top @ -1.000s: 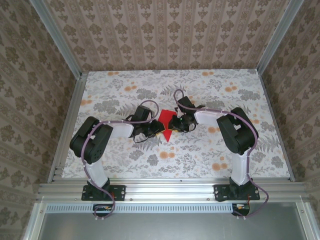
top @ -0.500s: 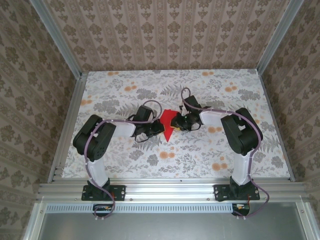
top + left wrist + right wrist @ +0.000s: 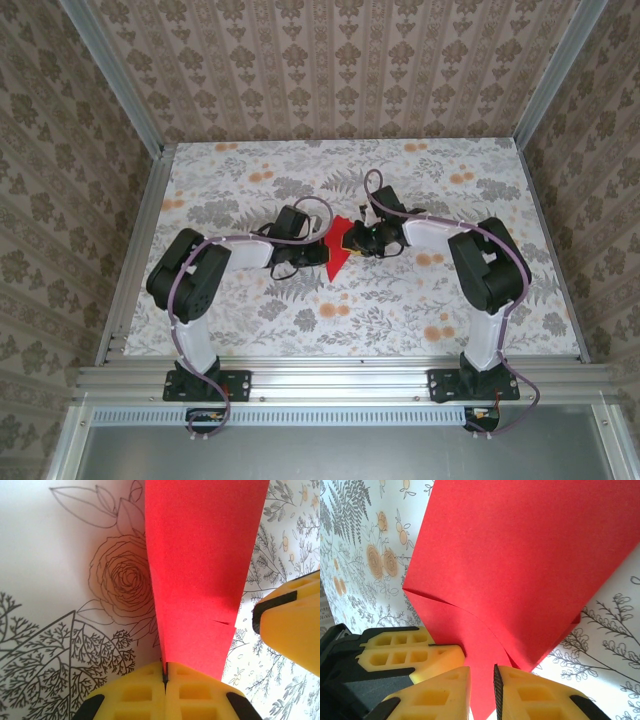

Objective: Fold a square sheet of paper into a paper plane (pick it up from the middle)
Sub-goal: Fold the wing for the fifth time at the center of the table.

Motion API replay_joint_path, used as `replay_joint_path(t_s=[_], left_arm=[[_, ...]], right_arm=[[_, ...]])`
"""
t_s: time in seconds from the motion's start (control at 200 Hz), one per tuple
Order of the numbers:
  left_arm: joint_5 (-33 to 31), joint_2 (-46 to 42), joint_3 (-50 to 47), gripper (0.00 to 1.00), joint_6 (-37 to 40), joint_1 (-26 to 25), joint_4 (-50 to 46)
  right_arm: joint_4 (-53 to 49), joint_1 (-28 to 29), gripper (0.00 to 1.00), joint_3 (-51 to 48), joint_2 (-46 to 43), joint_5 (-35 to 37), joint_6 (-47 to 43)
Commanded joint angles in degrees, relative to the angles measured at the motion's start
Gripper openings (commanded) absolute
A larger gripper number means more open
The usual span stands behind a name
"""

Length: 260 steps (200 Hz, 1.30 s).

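The red sheet of paper (image 3: 338,250) lies mid-table, folded into layers that taper to a point toward the near edge. My left gripper (image 3: 312,256) is at its left side. In the left wrist view this gripper (image 3: 165,666) is shut, pinching the paper (image 3: 200,565) at its narrow end. My right gripper (image 3: 358,243) is at the paper's right side. Its jaws (image 3: 482,672) stand slightly apart over the folded paper (image 3: 520,565), with red showing in the gap. The left fingers (image 3: 410,655) press against the paper beside them.
The floral tablecloth (image 3: 400,300) covers the table, with metal rails at the near edge (image 3: 330,380) and patterned walls around. The right gripper's yellow finger (image 3: 295,625) sits close to the paper's right edge in the left wrist view.
My left gripper closed onto the paper's edge. The right gripper rose a little. The red shape looks narrower than a second ago.
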Motion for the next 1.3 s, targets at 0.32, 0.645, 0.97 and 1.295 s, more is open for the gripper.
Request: replay_joint_path(t_s=[0.32, 0.645, 0.97, 1.295], left_arm=[[1.0, -0.9, 2.2, 0.05, 6.0, -0.7, -2.1], [1.4, -3.1, -2.0, 0.23, 2.0, -1.7, 4.0], [-0.6, -6.5, -8.0, 0.22, -1.7, -3.6, 8.9], [-1.7, -6.6, -9.3, 0.19, -1.3, -4.3, 8.5]], right_arm=[[-3.9, 0.7, 0.21, 2.2, 4.6, -1.4, -1.6], [-1.8, 0.6, 0.19, 0.0, 5.8, 0.8, 2.1], [-1.3, 0.6, 0.18, -0.7, 5.7, 2.0, 4.0], [-1.6, 0.6, 0.18, -0.7, 5.6, 2.3, 4.3]])
